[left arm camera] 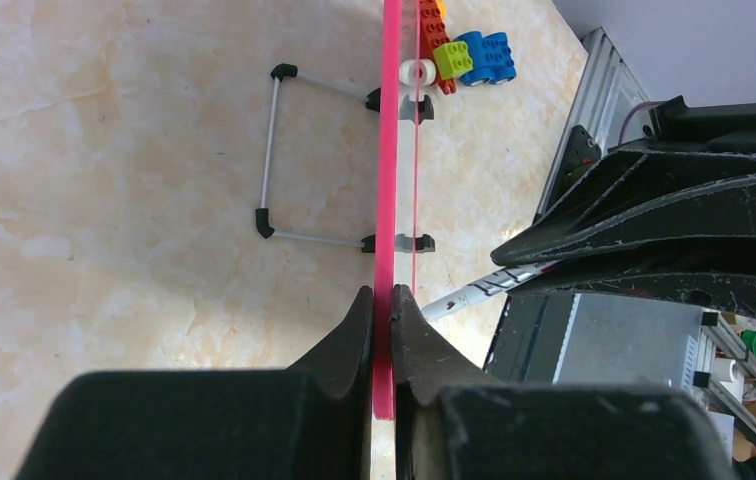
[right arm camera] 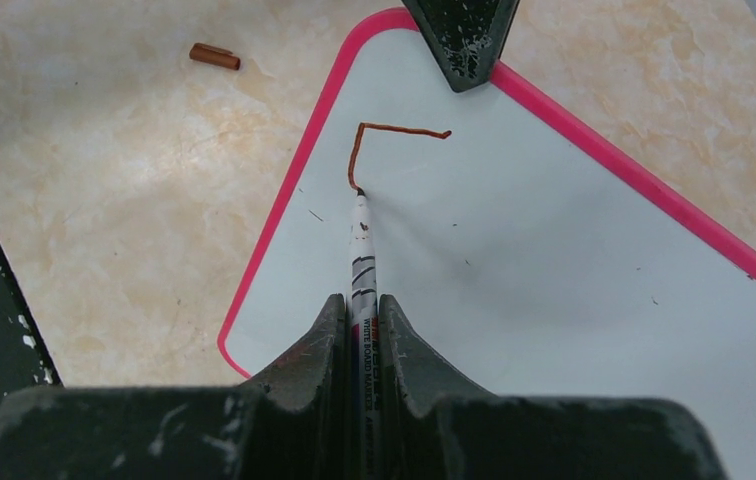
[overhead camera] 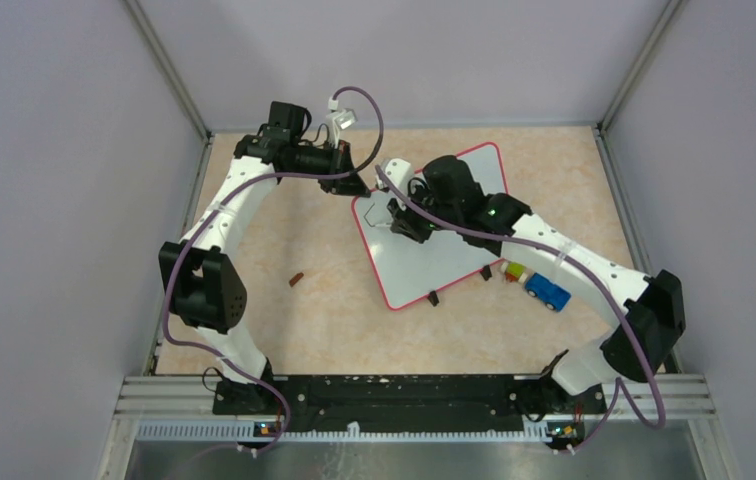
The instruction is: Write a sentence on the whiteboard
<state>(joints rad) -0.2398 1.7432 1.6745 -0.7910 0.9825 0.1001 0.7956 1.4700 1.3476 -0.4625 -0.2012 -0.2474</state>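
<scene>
While left jaws pinch whiteboard [overhead camera: 426,268], toy blocks [overhead camera: 546,291] beside it (cap [overhead camera: 296,279] apart)

From above, the right arm [overhead camera: 554,250] lies across the whiteboard [overhead camera: 424,270], covering the marker but not the brown-red stroke [right arm camera: 394,128]. In the left wrist view the board stands edge-on, so its face is unseen, and the toy bricks [left arm camera: 464,55] run off the top edge. In the right wrist view the marker [right arm camera: 362,230] barrel vanishes inside the right gripper [right arm camera: 362,300] with its print only partly legible. The board is cut by the right and bottom edges, and the small brown piece [right arm camera: 215,56] is the marker's cap.
</scene>
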